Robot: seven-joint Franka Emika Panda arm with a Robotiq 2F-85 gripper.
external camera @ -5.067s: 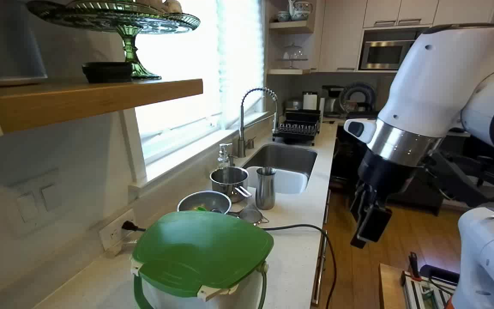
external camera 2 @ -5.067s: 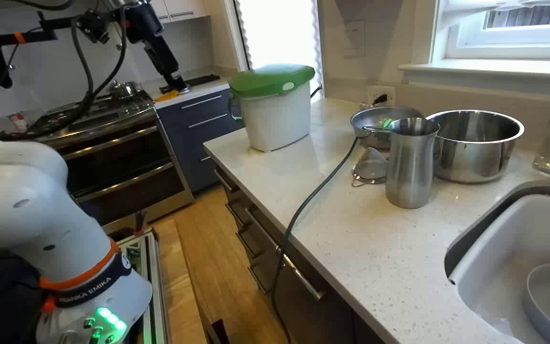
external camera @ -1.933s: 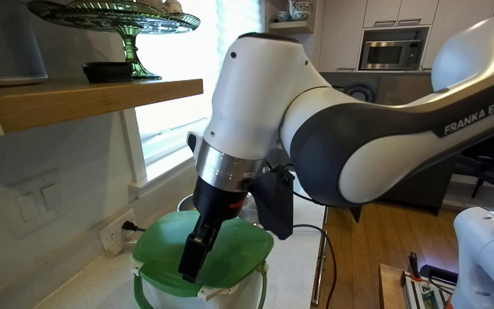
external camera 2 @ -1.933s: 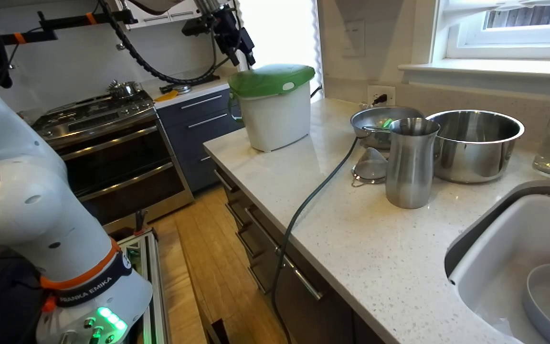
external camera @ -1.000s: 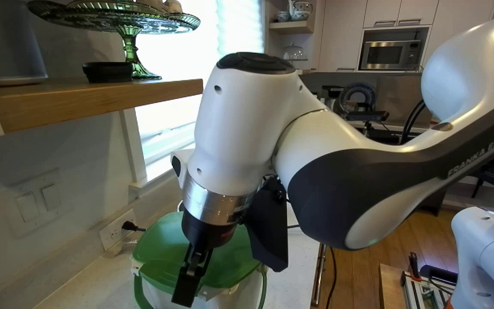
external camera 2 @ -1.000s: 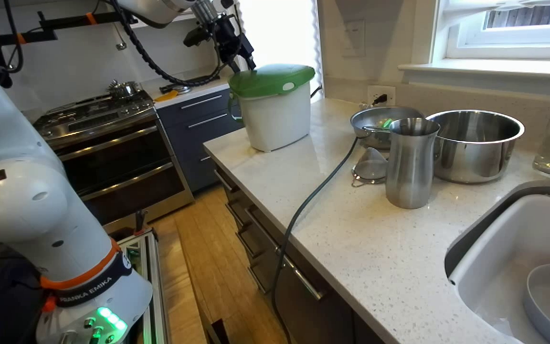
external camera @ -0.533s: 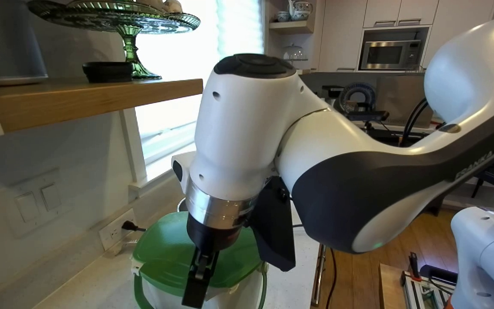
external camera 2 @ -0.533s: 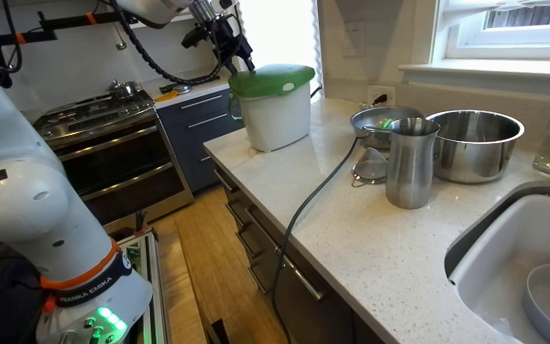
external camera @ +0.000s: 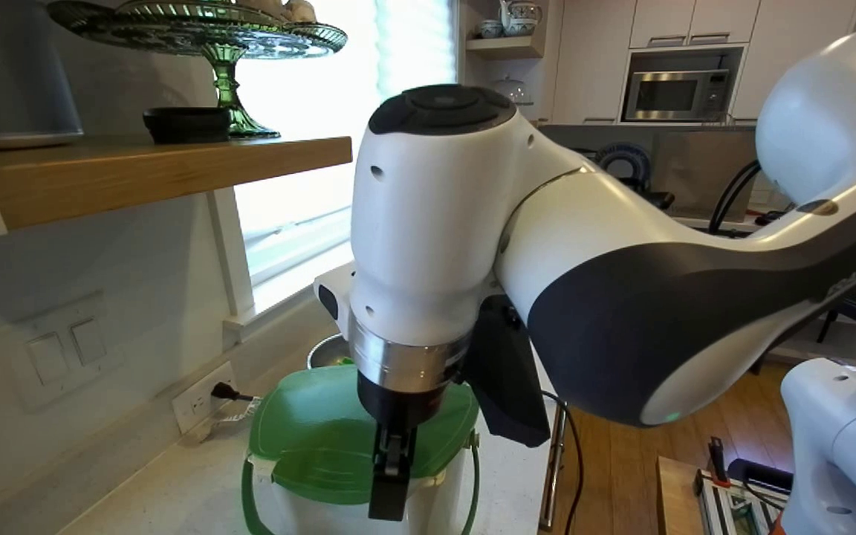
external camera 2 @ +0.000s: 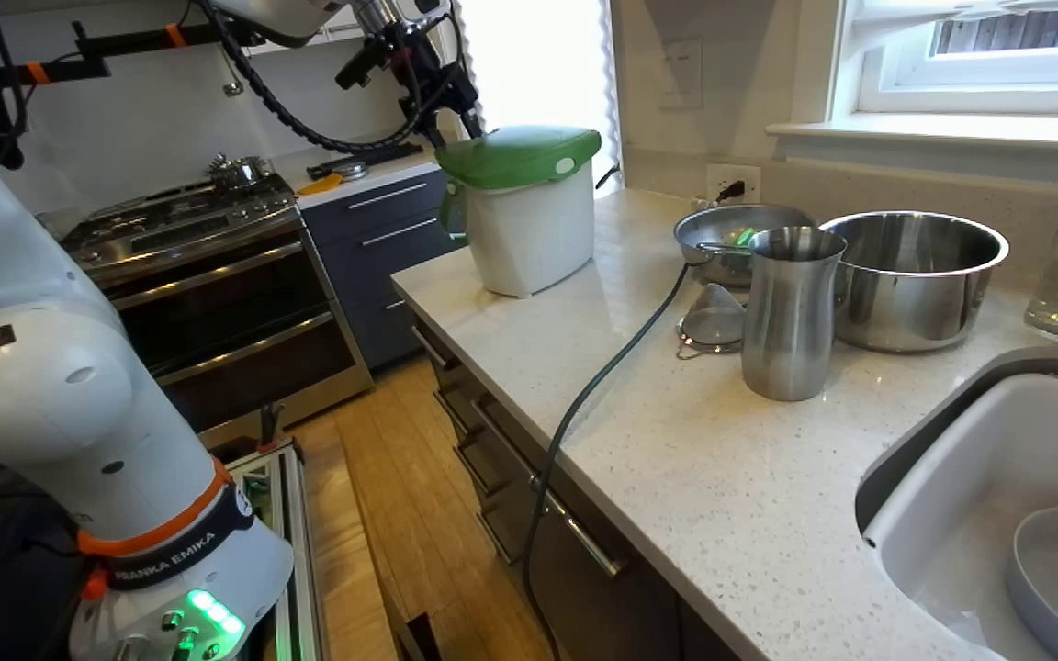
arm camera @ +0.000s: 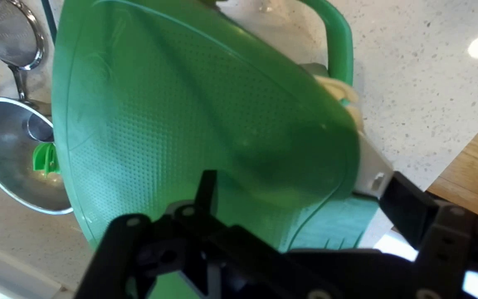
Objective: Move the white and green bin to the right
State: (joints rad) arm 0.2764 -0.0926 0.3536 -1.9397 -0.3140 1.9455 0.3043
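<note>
The white and green bin stands on the counter, with its green lid and white body in the exterior views. Its lid fills much of the wrist view, with the green handle at the upper right. My gripper is at the bin's lid and also shows in an exterior view. In the wrist view the gripper has its fingers wide apart. One finger is over the lid; the other is just outside the lid's edge, by the white rim. Contact there cannot be told for certain.
A steel bowl, a steel pot, a steel cup and a strainer stand near the bin. A black cable crosses the counter edge. A wooden shelf with a green cake stand hangs above.
My arm came over to the bin's lid. In the last half second, gripper and bin shifted right in an exterior view, and the bin turned slightly.
</note>
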